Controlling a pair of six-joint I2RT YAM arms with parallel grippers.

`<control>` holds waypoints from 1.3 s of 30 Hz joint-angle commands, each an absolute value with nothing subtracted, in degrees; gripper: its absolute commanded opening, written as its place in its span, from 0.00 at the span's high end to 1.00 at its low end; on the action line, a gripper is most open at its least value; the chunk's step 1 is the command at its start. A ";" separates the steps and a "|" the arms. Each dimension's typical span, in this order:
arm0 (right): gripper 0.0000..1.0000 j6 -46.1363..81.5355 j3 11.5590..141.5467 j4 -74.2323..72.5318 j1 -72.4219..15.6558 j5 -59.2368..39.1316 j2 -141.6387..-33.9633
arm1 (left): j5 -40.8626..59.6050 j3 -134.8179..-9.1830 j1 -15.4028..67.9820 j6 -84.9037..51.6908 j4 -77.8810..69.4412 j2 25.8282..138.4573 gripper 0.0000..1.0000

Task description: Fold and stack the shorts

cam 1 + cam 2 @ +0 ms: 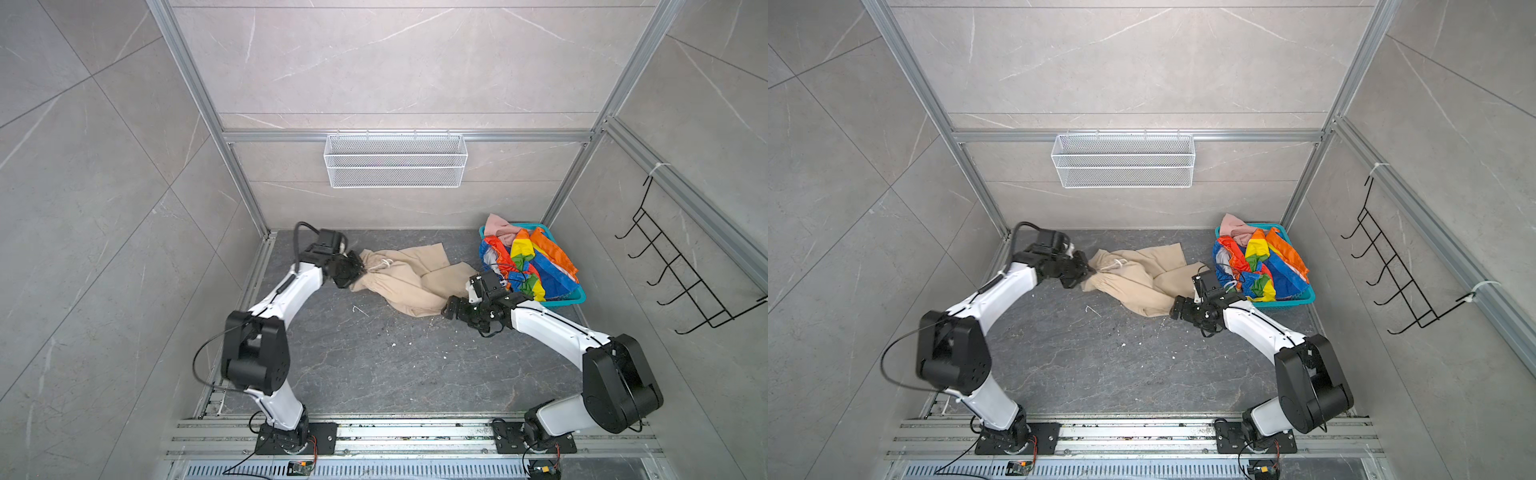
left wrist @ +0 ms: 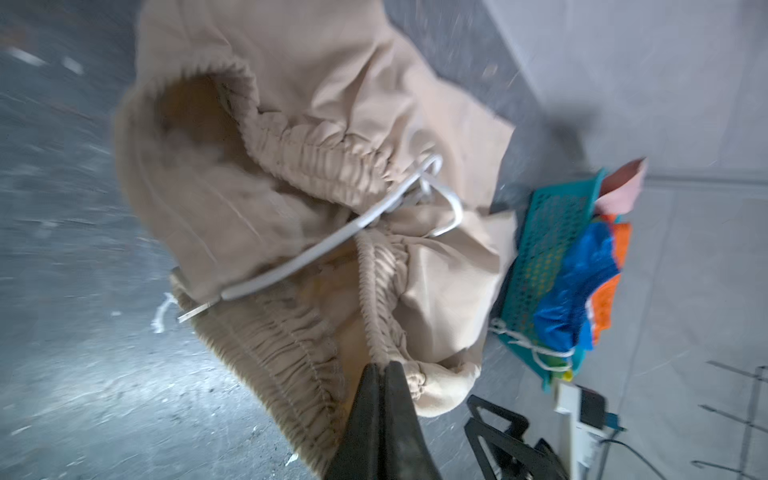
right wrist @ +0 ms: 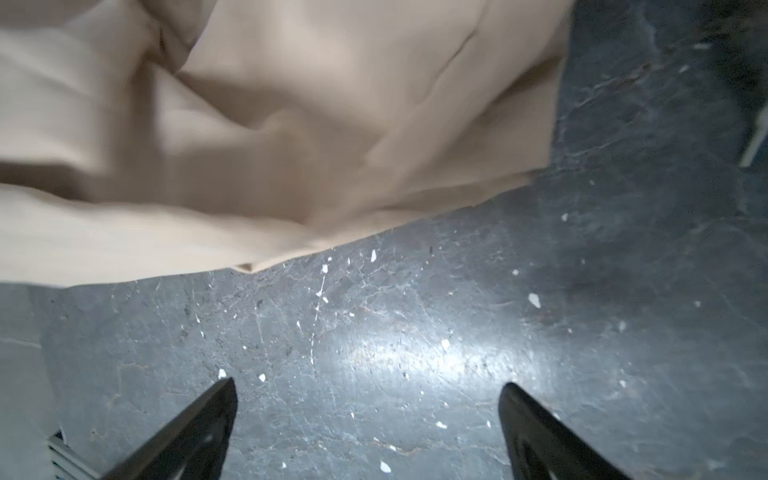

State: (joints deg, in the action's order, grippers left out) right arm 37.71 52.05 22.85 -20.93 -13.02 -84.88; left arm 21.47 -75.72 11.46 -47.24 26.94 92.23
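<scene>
The beige shorts [image 1: 409, 276] [image 1: 1142, 276] lie crumpled on the dark floor in both top views, waistband to the left. My left gripper [image 1: 358, 269] [image 2: 384, 368] is shut on the gathered elastic waistband [image 2: 380, 299], beside the white drawstring [image 2: 316, 253]. My right gripper [image 1: 448, 307] [image 3: 368, 390] stands open just above the floor, by the hem of a beige leg [image 3: 291, 166], nothing between its fingers. The rainbow-striped shorts [image 1: 530, 266] [image 1: 1264, 266] and the dusty pink shorts [image 1: 500, 227] [image 1: 1235, 228] sit in the teal basket [image 1: 575, 296] [image 2: 548, 249].
A white wire basket [image 1: 395, 160] hangs on the back wall. A black hook rack [image 1: 681, 274] is on the right wall. The teal basket stands in the far right corner, close to the right arm. White flecks dot the floor [image 3: 374, 353].
</scene>
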 commanded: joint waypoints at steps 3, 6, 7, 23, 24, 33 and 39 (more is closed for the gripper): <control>0.00 46.30 52.73 16.37 -19.83 -15.95 -88.00 | 25.11 -67.42 6.32 -47.61 28.67 84.33 1.00; 0.01 50.12 52.89 12.48 -19.80 -16.17 -90.43 | 25.90 -63.04 5.24 -48.85 27.20 81.84 1.00; 0.01 51.12 53.07 11.45 -19.83 -16.44 -91.36 | 25.93 -61.91 4.86 -49.07 26.88 81.14 1.00; 0.11 66.99 57.23 -5.01 -20.19 -22.52 -102.01 | 28.63 -57.39 -1.12 -50.02 26.55 75.58 1.00; 0.13 67.79 57.48 -6.09 -20.57 -22.59 -102.85 | 28.73 -57.43 -1.21 -50.01 26.54 75.37 1.00; 0.44 70.57 62.31 -8.23 -21.54 -20.92 -109.23 | 28.74 -57.31 -2.41 -49.24 27.75 73.10 1.00; 0.70 67.95 67.97 -3.91 -18.62 -19.77 -112.47 | 31.11 -57.24 -5.78 -49.21 28.11 72.17 1.00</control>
State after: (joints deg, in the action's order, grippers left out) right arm 68.84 65.54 -5.67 -20.49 -20.82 -110.80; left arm 28.60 -57.32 -4.08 -49.93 27.90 73.97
